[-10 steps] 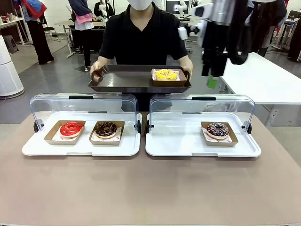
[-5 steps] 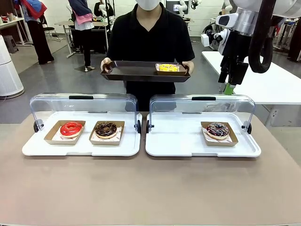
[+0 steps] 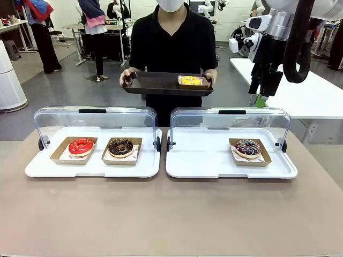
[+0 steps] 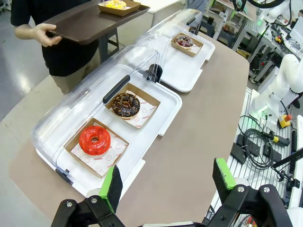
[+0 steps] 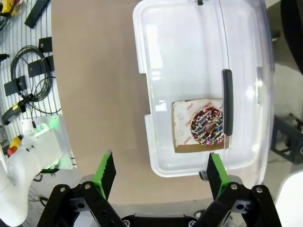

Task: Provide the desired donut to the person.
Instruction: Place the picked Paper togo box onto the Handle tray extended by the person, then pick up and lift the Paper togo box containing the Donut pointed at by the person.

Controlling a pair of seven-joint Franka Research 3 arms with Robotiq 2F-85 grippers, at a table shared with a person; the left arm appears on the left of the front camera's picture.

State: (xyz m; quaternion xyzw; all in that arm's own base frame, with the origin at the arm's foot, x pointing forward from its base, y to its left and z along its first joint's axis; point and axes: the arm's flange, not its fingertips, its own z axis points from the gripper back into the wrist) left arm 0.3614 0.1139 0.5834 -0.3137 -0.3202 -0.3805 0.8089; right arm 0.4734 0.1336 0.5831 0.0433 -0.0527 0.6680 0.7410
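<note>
Nearest, the left hand (image 4: 166, 170) hangs above the near left corner of the brown counter (image 3: 171, 214). Its two green-padded fingers (image 4: 113, 182) are spread wide with nothing between them, and its body is cut off by the bottom edge of the left wrist view. On the counter, two white rectangular trays sit side by side, each with a clear domed lid (image 3: 96, 120) swung up at its far edge. The left white tray (image 3: 32, 170) holds a red-glazed ring donut (image 3: 81, 145) and, to its right, a chocolate-glazed donut (image 3: 121, 146). Each lies in an open brown cardboard box (image 3: 56, 153), and the print on the paper liners is too small to read. The right white tray (image 3: 198, 155) holds one chocolate donut with coloured sprinkles (image 3: 248, 148) near its right end; in the right wrist view the lid's black handle (image 5: 227, 101) crosses that donut's edge. The right hand (image 5: 160, 163), likewise wide open and empty, is raised high above the right end of the counter, and its white arm (image 3: 278, 32) is cut off by the top edge of the front view. Beyond the counter stands the person in a black T-shirt (image 3: 171, 48), head cropped and legs hidden behind the lids, holding a dark brown serving tray (image 3: 155, 83) by its two ends. On the serving tray's right end lies a yellow-topped donut (image 3: 190, 81) in its own box; its exact shape cannot be made out.
</note>
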